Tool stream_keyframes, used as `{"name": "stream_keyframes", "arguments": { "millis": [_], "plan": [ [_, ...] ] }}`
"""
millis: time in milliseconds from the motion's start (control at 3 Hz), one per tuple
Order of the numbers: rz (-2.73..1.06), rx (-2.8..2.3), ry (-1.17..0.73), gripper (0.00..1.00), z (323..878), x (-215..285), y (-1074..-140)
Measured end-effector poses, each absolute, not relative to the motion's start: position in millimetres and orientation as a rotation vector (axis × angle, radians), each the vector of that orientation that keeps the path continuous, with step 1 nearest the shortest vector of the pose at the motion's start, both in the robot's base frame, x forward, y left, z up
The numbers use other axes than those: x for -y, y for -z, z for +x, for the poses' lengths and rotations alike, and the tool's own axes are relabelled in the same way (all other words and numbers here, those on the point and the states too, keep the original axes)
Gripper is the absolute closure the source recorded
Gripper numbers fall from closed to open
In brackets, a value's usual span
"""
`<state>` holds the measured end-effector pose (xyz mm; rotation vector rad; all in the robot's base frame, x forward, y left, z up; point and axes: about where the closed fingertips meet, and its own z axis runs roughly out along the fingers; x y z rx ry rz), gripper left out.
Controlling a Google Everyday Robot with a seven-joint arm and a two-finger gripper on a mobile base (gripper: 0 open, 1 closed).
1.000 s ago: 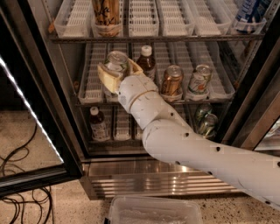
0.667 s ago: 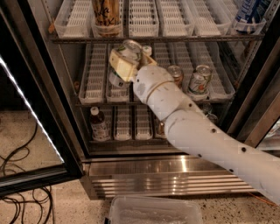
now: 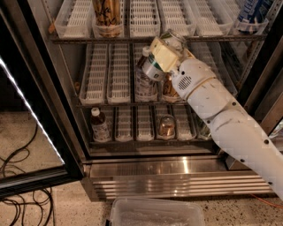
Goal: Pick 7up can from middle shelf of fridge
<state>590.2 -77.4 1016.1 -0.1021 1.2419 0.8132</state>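
Observation:
The fridge (image 3: 66,132) stands open in front of me. My gripper (image 3: 160,56) is at the front of the middle shelf (image 3: 108,73), right of centre. It is shut on the 7up can (image 3: 153,67), a silver-white can with a green band, which it holds tilted just in front of the shelf. A clear bottle (image 3: 143,86) with a white cap stands in the lane behind the can. A copper can (image 3: 170,87) next to it is partly hidden by my white arm (image 3: 221,114).
The glass door (image 3: 31,114) hangs open at the left, with cables (image 3: 17,176) on the floor. A tall can (image 3: 107,13) and a blue pack (image 3: 252,13) sit on the top tier. A bottle (image 3: 99,125) and a copper can (image 3: 166,126) sit on the bottom tier. A clear plastic bin (image 3: 154,214) lies below.
My gripper and arm have moved from the left lanes of the middle shelf to the right and upward. The view has not shifted.

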Motion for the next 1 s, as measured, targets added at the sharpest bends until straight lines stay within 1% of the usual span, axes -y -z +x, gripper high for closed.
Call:
{"name": "stream_keyframes", "arguments": {
  "millis": [333,1000],
  "plan": [
    [-0.116,-1.297,-0.834,1.0,582.9,61.9,-1005.2],
    [-0.094,-1.348,-0.92,1.0,534.4,16.0,-986.0]
  ]
}}
